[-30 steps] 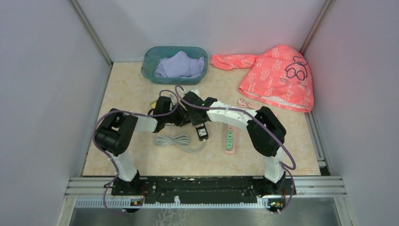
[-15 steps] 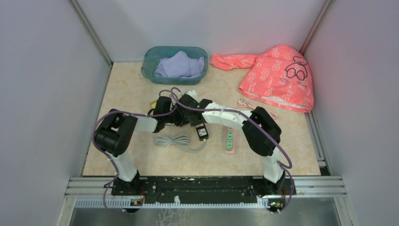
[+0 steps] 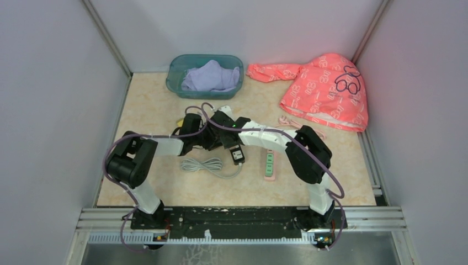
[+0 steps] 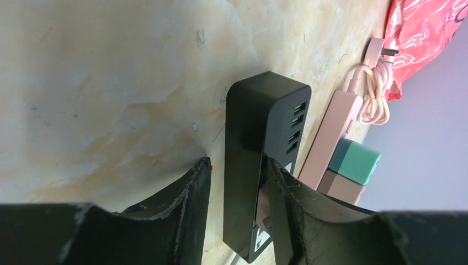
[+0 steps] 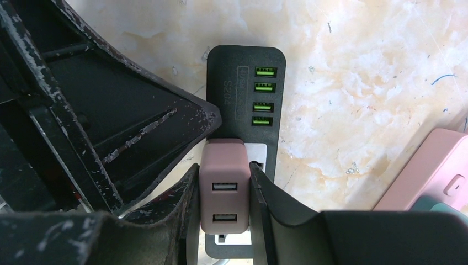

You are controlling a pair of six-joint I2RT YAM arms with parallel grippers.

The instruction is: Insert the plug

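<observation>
Starting nearest the arm bases: got a coiled grey cable lying on the marble-look table, a bit left of centre. Off to the right of that, seeing a pink power strip laid near-to-far, with a teal adapter plugged into it and a bundled pink cord just past its far end. Between the cable and the pink strip, spotted the black power strip, flat on the table, with four green USB ports in a row on its top face. Found the right gripper clenched on a pink USB charger, pinched from both sides by the fingers, held right at the white socket of the black strip and touching it. Can't tell how deep in, though. Coming in from the left, got the left gripper at the left side of the black strip, the jaws partly apart. Not actually squeezing, just sitting alongside. Both bunched up together mid-table in the overhead view. Further back, seeing a teal basin with a lavender cloth inside at the far edge, and right of that a coral-pink printed garment spread out in the far right corner
</observation>
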